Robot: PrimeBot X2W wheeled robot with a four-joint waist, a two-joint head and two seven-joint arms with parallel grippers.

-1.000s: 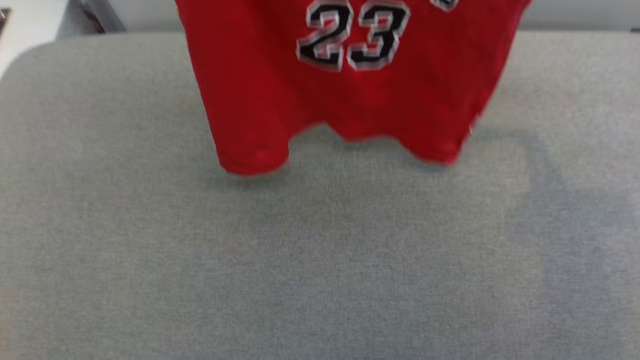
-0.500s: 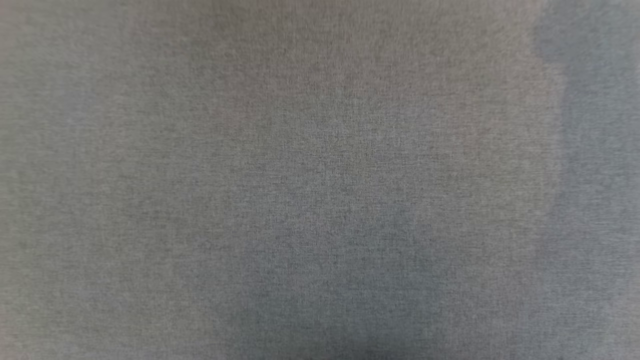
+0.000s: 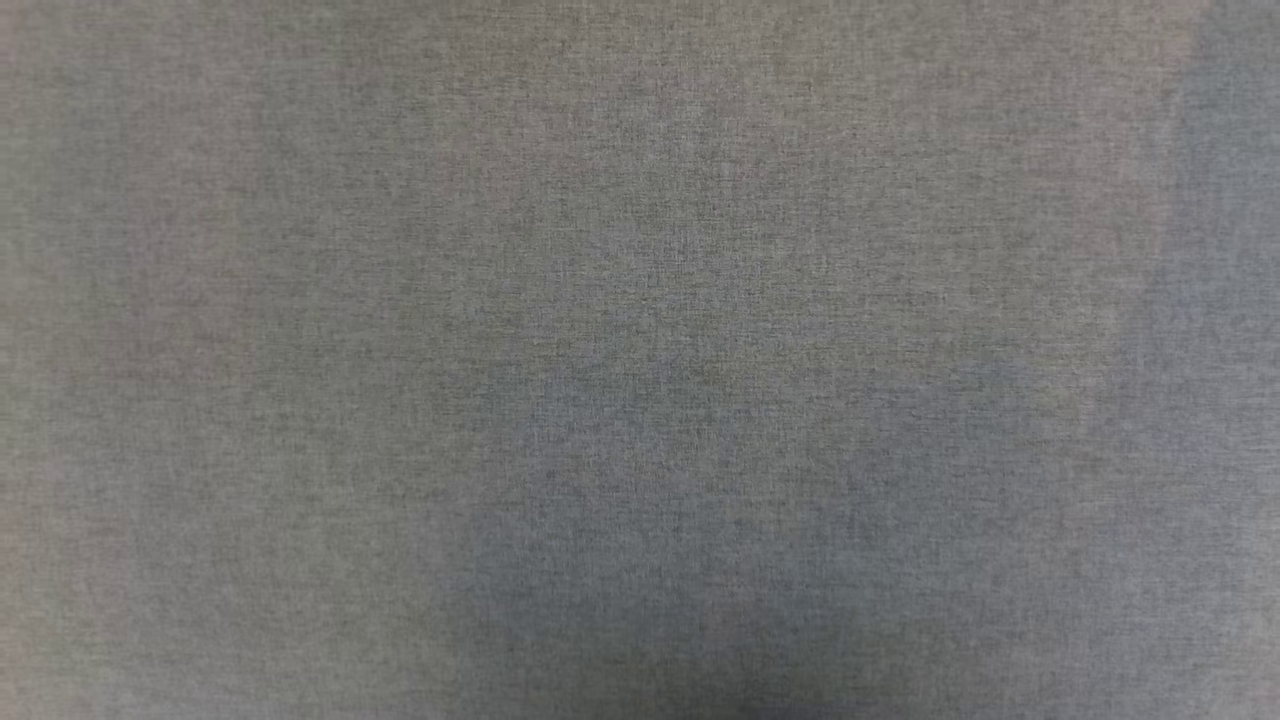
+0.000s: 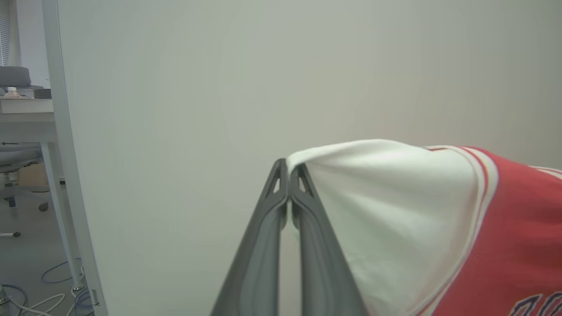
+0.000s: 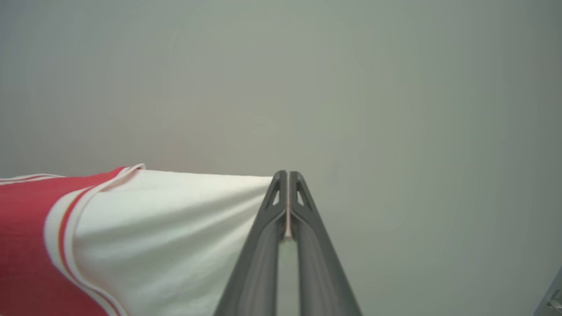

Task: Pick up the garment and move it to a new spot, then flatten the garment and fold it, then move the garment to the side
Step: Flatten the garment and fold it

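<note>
Grey woven surface [image 3: 640, 300]; pale wall [image 4: 197, 87] behind garment [image 4: 395, 210]; desk [image 4: 22, 120] at left.

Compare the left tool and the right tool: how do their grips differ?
The left tool pinches a white sleeve spreading to its view's right; at the right tool the sleeve spreads left. The sleeve's top edge arches at the left tool, runs straight at the right tool. Both are shut on the garment.
</note>
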